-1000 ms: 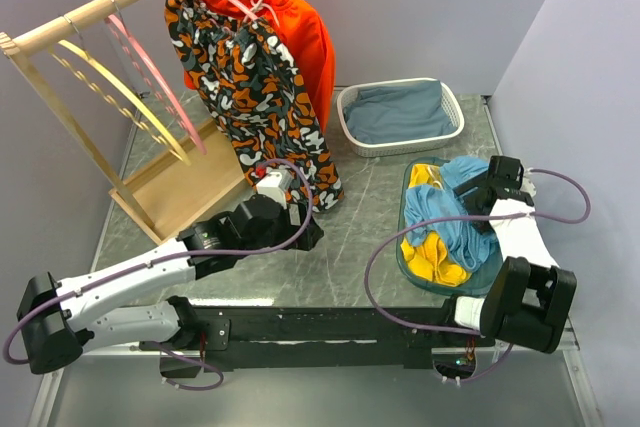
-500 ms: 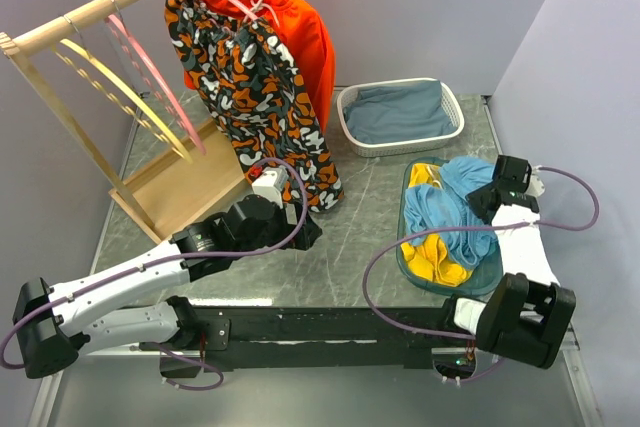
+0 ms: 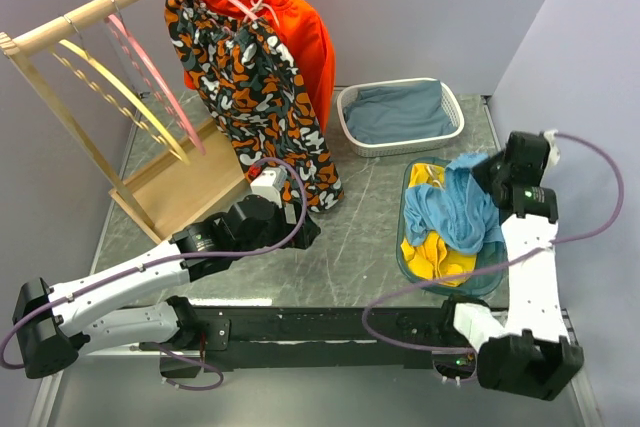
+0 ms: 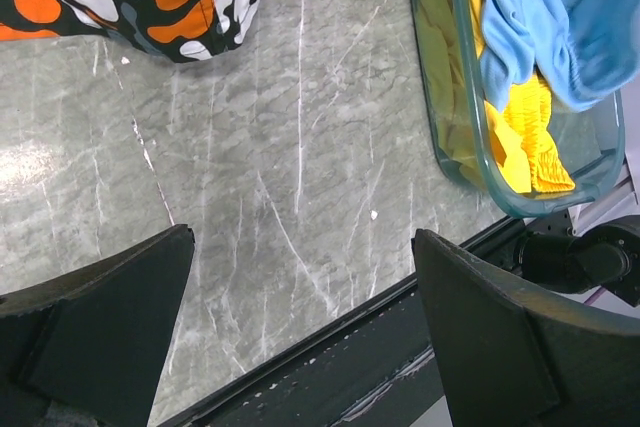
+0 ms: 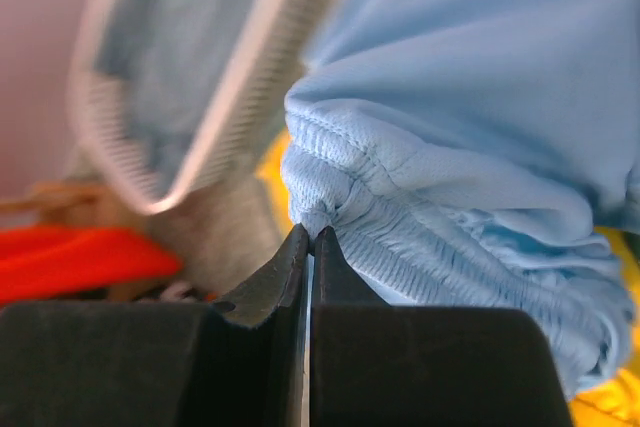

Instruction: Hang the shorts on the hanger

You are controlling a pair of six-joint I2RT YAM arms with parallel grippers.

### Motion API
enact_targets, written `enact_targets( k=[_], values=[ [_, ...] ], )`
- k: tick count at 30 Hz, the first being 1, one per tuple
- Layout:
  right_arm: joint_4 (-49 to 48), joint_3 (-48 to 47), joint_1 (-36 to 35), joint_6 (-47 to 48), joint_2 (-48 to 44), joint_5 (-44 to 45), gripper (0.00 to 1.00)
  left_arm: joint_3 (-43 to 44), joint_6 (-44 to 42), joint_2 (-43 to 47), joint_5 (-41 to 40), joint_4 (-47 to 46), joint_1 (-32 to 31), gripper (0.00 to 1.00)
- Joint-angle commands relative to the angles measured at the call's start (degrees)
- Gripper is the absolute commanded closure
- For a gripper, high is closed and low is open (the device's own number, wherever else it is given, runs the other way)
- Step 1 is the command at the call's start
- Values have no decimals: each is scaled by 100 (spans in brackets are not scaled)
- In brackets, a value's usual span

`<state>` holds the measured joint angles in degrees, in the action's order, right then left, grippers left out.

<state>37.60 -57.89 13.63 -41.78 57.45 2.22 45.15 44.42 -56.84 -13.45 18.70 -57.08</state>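
Likely a lab, plain lilac walls (image 3: 420,7), marble-look table (image 3: 370,212)

A grey, white-veined marble-patterned desk (image 3: 370,237) is enclosed by plain pale lilac walls (image 3: 420,7) at the back and on both sides. A light wooden garment rack (image 3: 185,182) is set at its far left. A soft glare (image 4: 25,162) is reflected off the desk surface.

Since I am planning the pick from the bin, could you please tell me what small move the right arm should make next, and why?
Probably a short straight lift. The jaws of the right gripper are shut on the gathered waistband of the shorts, yet most of the fabric lies in the bin over the yellow cloth. Rising should draw the shorts free of that cloth.
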Motion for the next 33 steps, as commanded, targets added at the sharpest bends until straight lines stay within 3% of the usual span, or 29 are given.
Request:
enact_targets(
  k=[1, 8, 15, 23, 33],
  values=[
    [439, -1223, -720, 47, -340, -38, 100, 310, -22, 85, -122, -33, 21, 4],
    [959, -3041, -1731, -41, -182, -196, 100, 600, -170, -116, 0, -278, 21, 4],
    [1100, -4081, -2540, -85, 91, -862, 100, 1259, -478, -652, 229, -1043, 21, 3],
    [1293, -5258, -3646, 99, 749, -1206, 100, 1901, -628, -873, 300, -1202, 21, 1],
    [1776, -6867, -5150, 469, 1629, -1259, 100, 1682, -628, -30, -588, -877, 21, 21]
  ],
)
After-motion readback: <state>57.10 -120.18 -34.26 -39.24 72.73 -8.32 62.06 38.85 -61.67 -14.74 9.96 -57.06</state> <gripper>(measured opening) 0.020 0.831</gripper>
